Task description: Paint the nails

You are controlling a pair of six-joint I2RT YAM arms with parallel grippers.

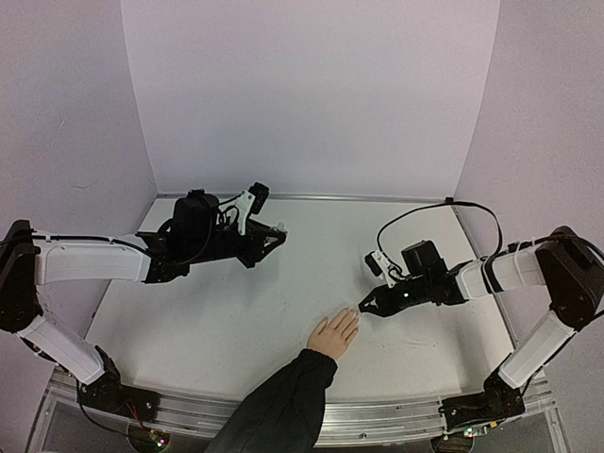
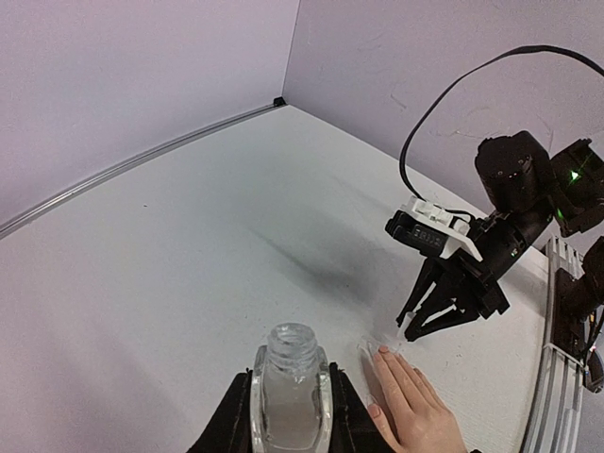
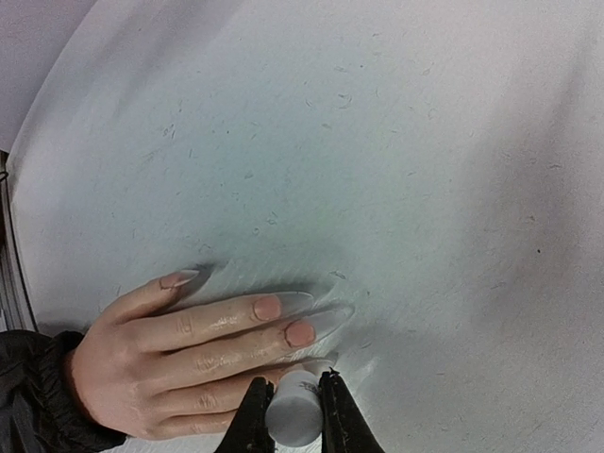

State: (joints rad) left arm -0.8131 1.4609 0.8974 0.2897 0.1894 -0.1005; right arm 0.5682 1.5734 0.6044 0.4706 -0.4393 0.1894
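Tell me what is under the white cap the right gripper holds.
A finger of the hand, lying flat on the table. The cap covers that fingertip, so its nail and any brush cannot be seen.

White table [image 1: 236, 321], scuffed; human hand [image 1: 332, 335] flat, palm-down, near front edge; nails [image 3: 268, 307] facing up.

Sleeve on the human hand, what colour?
Black fabric sleeve; it shows best in the top external view.
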